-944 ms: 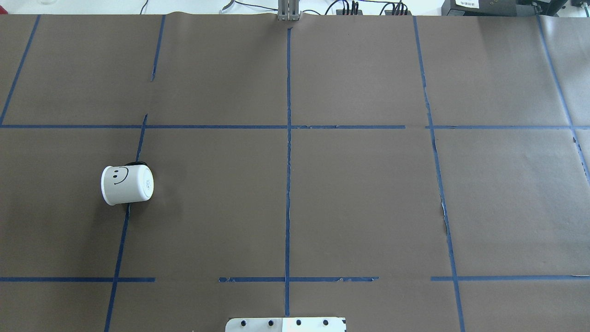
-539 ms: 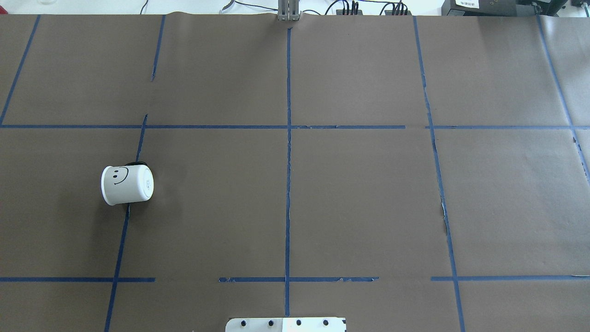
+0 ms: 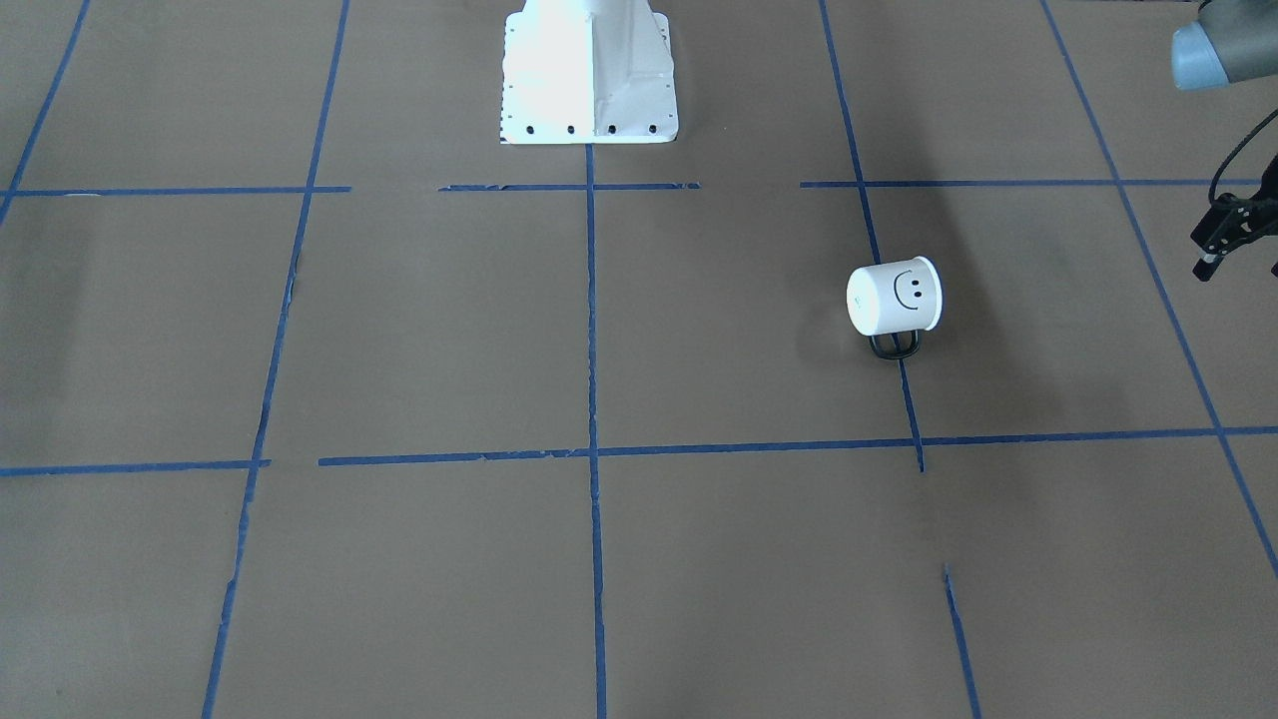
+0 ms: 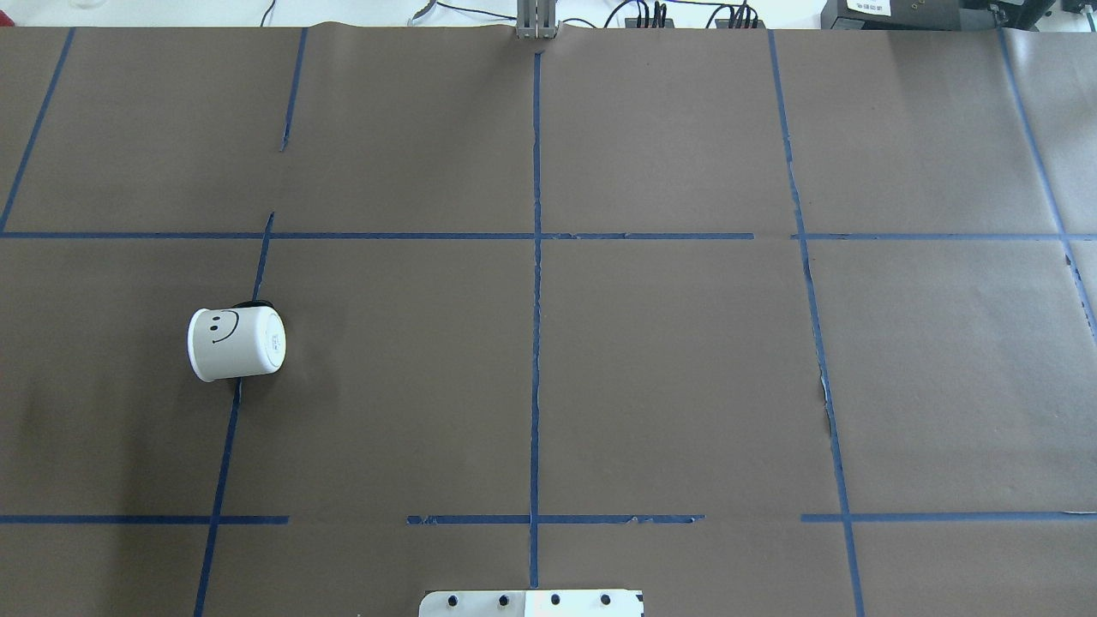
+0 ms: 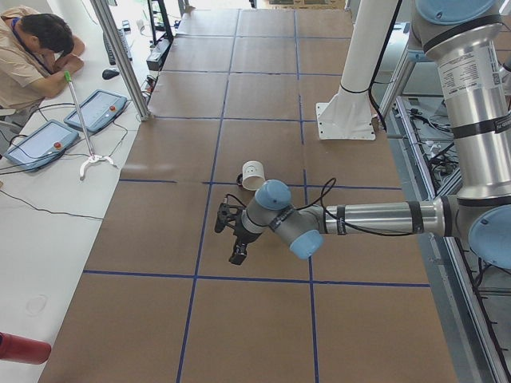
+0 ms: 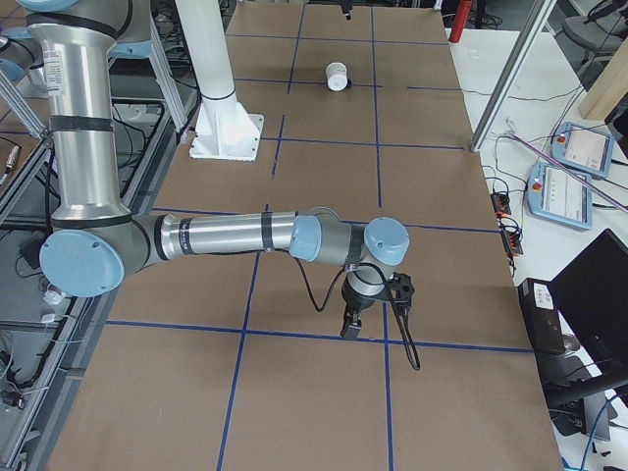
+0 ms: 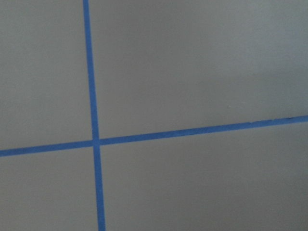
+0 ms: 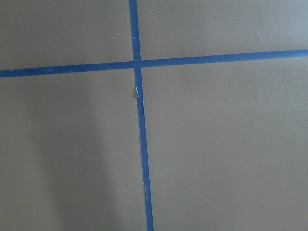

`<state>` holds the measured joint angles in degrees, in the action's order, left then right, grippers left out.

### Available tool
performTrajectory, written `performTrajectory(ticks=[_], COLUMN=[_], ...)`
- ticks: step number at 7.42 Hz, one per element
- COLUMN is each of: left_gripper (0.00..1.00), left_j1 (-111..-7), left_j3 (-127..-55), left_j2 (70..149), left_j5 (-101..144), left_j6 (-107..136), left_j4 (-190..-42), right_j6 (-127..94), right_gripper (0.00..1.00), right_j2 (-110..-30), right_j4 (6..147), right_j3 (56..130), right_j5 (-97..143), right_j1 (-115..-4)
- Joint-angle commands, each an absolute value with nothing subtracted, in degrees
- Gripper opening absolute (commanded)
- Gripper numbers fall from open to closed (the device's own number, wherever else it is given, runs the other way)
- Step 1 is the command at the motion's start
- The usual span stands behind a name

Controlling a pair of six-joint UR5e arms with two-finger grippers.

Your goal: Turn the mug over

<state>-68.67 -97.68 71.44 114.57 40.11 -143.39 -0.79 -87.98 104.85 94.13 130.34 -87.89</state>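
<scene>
The white mug [image 4: 236, 343] with a black smiley face lies on its side on the brown paper, left of centre. Its flat bottom faces the table's middle and its black loop handle [image 3: 894, 346] rests on the paper. It also shows in the front view [image 3: 894, 297] and the left view [image 5: 254, 175]. My left gripper [image 5: 237, 254] hangs above the paper, apart from the mug, toward the table's left end; a black part of it shows at the front view's right edge [image 3: 1220, 235]. My right gripper [image 6: 350, 329] hangs far off at the right end. Both are open.
Blue tape lines [image 4: 536, 257] grid the brown paper. The robot's white base [image 3: 587, 70] stands at the near middle edge. Both wrist views show only paper and tape crossings [image 7: 95, 142]. An operator [image 5: 36, 48] sits at the far side with tablets.
</scene>
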Motion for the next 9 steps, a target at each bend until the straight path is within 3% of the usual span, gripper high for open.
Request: performTrajectory(ticks=[1,3,6,9], left_gripper=[1.00,1.00,1.00,1.00], left_j1=[-61.8,-55.0,-52.1,-44.9], left_j3=[-97.9,-99.7,-98.8,-90.2], left_j2=[72.7,77.9,78.9,84.8], left_j5=[111.1,107.7,117.4,110.2], left_j6=[63.1,76.4,81.5,86.6], left_j4=[-151.0,-155.7,-179.0,-187.0], right_j6=[-0.8,-0.8,-0.8,-0.8], right_gripper=[1.00,1.00,1.00,1.00], right_j2=[-88.0,-88.0,-88.0,-88.0], right_j4=[104.9,104.9,104.9,104.9], right_j3=[94.1,94.1,94.1,94.1], right_j5=[130.3,130.3,130.3,130.3], right_j1=[-87.9,-87.9,-87.9,-87.9])
